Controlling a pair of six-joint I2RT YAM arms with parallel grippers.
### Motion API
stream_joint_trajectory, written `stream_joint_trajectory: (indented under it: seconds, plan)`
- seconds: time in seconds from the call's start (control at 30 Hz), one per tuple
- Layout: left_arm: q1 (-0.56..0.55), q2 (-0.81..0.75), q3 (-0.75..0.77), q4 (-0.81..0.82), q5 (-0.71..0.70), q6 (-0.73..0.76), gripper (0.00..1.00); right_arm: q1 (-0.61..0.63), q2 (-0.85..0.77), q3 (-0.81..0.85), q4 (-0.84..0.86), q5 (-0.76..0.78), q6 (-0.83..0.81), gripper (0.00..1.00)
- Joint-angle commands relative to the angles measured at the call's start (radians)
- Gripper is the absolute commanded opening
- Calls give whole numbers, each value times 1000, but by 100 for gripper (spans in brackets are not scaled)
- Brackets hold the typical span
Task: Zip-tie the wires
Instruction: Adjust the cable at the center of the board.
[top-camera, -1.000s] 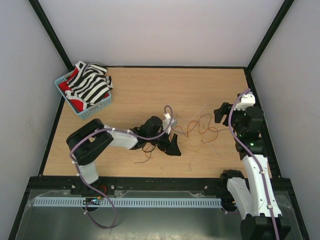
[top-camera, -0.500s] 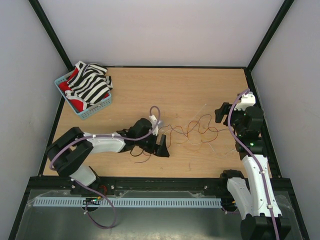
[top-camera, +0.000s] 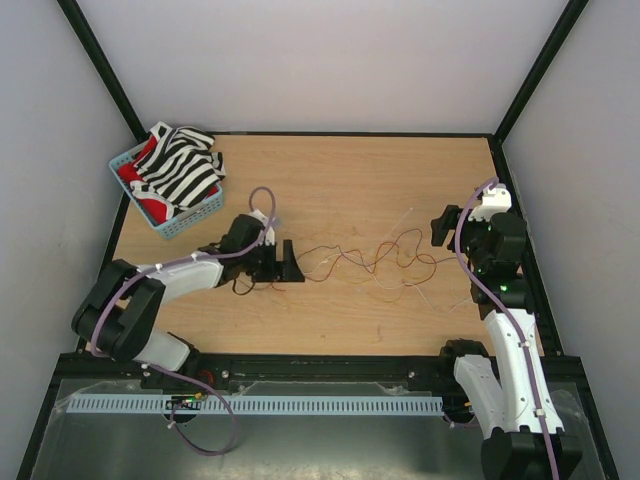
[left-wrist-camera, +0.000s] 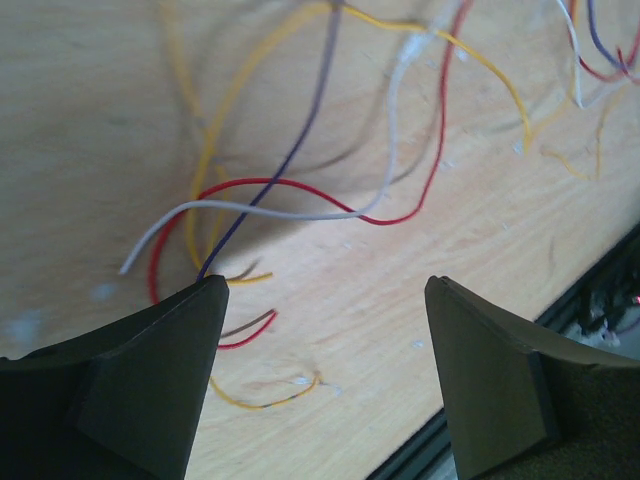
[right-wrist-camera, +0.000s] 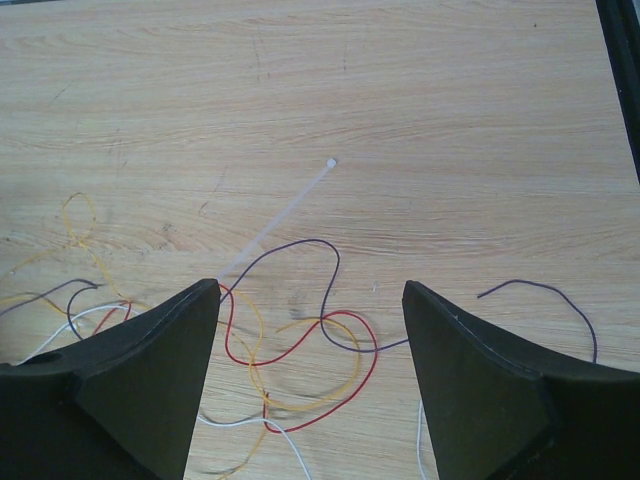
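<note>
Saw a wooden table (top-camera: 350, 170). Found a blue basket (top-camera: 205, 212) of striped cloth (top-camera: 180, 165) at its far left corner. Noted the left gripper (left-wrist-camera: 325, 287) low over the tangle's left end, jaws wide apart, nothing clamped. Noted the right gripper (right-wrist-camera: 308, 290) near the right edge, jaws likewise apart and empty. Traced the wires (top-camera: 370, 260) strewn loose across the middle, between both grippers. Spotted the zip tie (right-wrist-camera: 285, 212) flat on the wood just beyond them, right of centre.
</note>
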Motion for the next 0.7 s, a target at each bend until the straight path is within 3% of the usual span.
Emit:
stream_joint_trajectory:
  seconds: [0.0,0.23,0.57,0.6,0.67]
  plan:
    - [115,12,22,-154,-95,106,85,4,-7,40,-13,10,-11,85]
    - [246,65,103,-136,-65,122,85,4,4,29,2,-24,6,84]
    - [266,14,117,-109,1,126,85,4,65,-48,90,-75,90,84]
    - [265,5,122,-108,19,124,86,5,75,-55,106,-67,113,84]
    - [265,-20,132,-106,54,119,98,5,94,-75,157,-52,158,84]
